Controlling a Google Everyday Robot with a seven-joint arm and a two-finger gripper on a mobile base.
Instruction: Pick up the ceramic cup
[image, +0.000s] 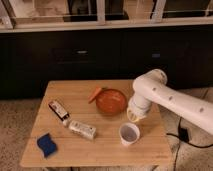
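Observation:
The ceramic cup (129, 134) is small, white and round with a greyish inside. It stands upright on the wooden table (107, 152), near the front right. My gripper (134, 116) hangs at the end of the white arm (165, 97), just above and behind the cup, between it and the orange bowl (111, 101). Nothing shows the gripper touching the cup.
An orange carrot (94, 94) leans on the bowl's left rim. A dark snack bar (59, 110) and a white packet (81, 129) lie left of centre. A blue sponge (46, 144) sits at the front left. Dark cabinets stand behind the table.

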